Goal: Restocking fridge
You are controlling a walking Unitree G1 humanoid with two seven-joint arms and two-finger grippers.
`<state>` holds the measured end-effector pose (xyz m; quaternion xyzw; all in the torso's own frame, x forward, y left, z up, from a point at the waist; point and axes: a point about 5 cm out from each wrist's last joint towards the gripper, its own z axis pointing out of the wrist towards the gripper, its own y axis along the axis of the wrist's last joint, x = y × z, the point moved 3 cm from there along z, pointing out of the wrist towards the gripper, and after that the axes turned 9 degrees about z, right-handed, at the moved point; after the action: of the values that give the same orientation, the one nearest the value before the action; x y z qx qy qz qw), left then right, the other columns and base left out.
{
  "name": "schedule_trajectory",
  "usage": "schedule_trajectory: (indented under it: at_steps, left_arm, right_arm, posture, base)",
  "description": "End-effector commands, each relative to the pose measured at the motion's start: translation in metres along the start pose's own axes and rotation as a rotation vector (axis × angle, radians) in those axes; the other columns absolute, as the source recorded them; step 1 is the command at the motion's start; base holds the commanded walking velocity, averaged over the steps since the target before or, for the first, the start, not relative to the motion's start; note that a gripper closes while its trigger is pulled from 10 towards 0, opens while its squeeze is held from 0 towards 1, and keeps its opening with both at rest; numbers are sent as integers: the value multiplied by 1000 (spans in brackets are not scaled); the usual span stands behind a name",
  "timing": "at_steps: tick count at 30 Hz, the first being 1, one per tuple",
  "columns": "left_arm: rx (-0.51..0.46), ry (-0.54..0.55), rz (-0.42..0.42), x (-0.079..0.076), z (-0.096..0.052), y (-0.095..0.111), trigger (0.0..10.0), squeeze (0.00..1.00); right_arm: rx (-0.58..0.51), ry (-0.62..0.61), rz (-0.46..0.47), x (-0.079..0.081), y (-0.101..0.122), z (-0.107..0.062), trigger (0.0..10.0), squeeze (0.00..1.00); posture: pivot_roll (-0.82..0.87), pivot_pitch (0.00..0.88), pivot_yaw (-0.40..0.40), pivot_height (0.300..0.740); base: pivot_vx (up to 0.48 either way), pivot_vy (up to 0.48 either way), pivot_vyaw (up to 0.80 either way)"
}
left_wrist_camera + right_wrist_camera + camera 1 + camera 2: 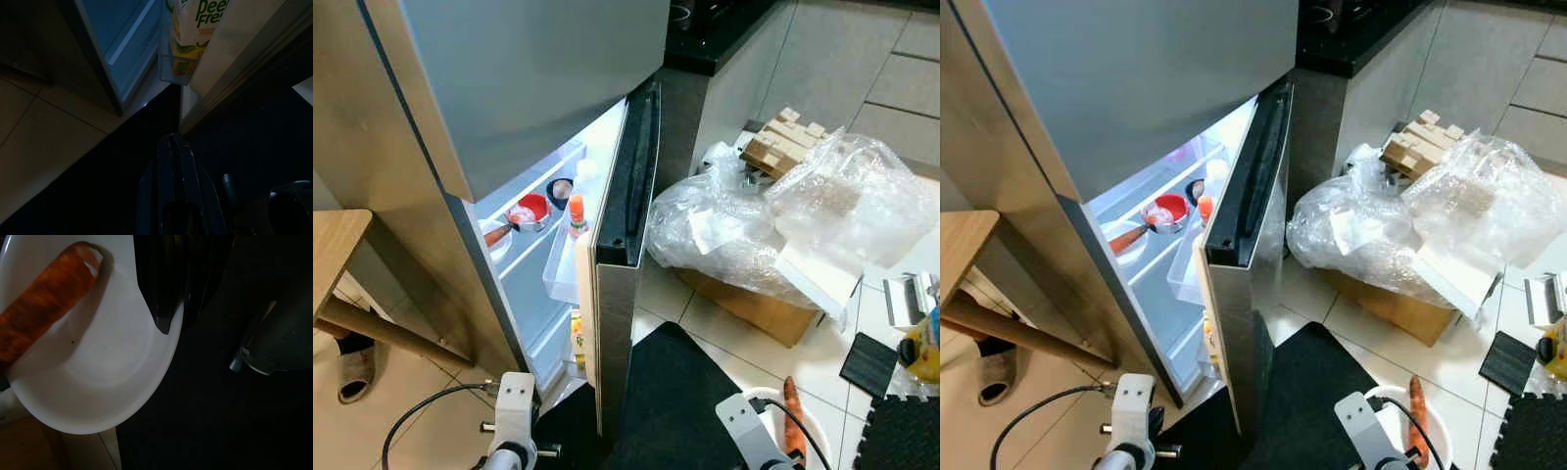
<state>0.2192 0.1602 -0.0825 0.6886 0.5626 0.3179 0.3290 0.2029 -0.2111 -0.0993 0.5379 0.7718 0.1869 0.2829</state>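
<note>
The fridge's lower door (619, 294) stands open before me, and the shelves inside are lit. On them sit a red bowl (533, 209) and a white bowl with a carrot (495, 235). The door rack holds an orange-capped bottle (576, 212), with a juice carton (198, 22) lower down. My right gripper (168, 316) is shut on the rim of a white bowl (112, 382) with a carrot (46, 303) in it, low at my right over the black mat. My left gripper (173, 144) is shut on nothing and hangs low near the door's bottom edge.
A cardboard box under crumpled plastic wrap (773, 215) with wooden blocks (783, 137) lies right of the fridge. A wooden table (333, 250) and a slipper (357, 367) are at the left. A black mat (675, 392) lies underfoot; foam tiles (901, 431) lie at the right.
</note>
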Motion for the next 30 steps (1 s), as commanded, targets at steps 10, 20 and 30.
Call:
schedule_trajectory:
  at_steps: [10,20,30]
  left_arm:
    - [-162,-102,83,-5,14,46,10000,0]
    - [-344,-538,169,-71,24,116,10000,0]
    - [-405,-813,209,-111,16,145,10000,0]
  right_arm:
    - [-7,17,-32,4,3,1,10000,0]
    - [-4,11,-38,2,-2,-1,10000,0]
    - [5,8,-44,0,-6,-2,10000,0]
  posture:
    - [-123,93,-29,740]
    - [-137,99,-21,740]
    - [-144,101,-20,740]
  base:
    - [0,0,0]
    - [0,0,0]
    - [0,0,0]
